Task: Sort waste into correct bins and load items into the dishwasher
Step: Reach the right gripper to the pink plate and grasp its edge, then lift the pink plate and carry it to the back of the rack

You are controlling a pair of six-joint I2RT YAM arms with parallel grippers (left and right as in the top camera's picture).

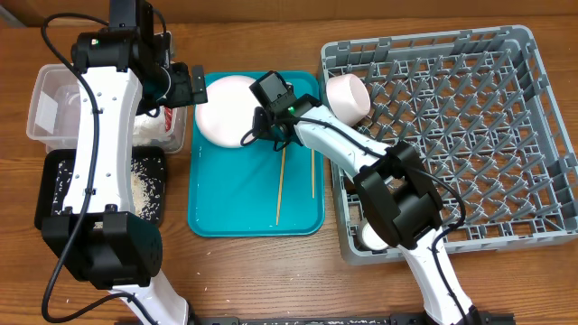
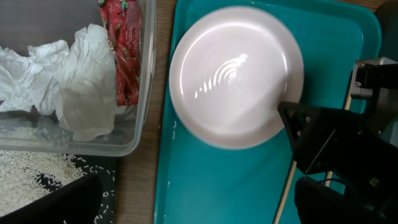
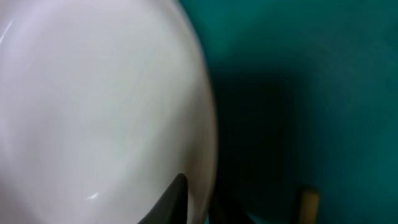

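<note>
The white plate (image 1: 224, 108) lies at the far left end of the teal tray (image 1: 244, 212). My right gripper (image 1: 256, 120) is at the plate's right rim, with one finger over the rim (image 3: 177, 199) and the other under it, shut on the plate (image 3: 93, 106). Two chopsticks (image 1: 280, 185) lie on the tray beside it. My left gripper (image 1: 185, 86) hangs open and empty between the clear tub (image 1: 41, 108) and the plate (image 2: 236, 74). The tub holds white tissue (image 2: 81, 81) and the red wrapper (image 2: 124, 50). The black tray (image 1: 54, 185) holds rice scraps (image 1: 144, 185).
The grey dish rack (image 1: 533, 135) fills the right side. A white bowl (image 1: 348, 95) leans at its far left corner and a small white cup (image 1: 370, 237) sits at its near left corner, partly hidden by my right arm. Bare wood shows along the front.
</note>
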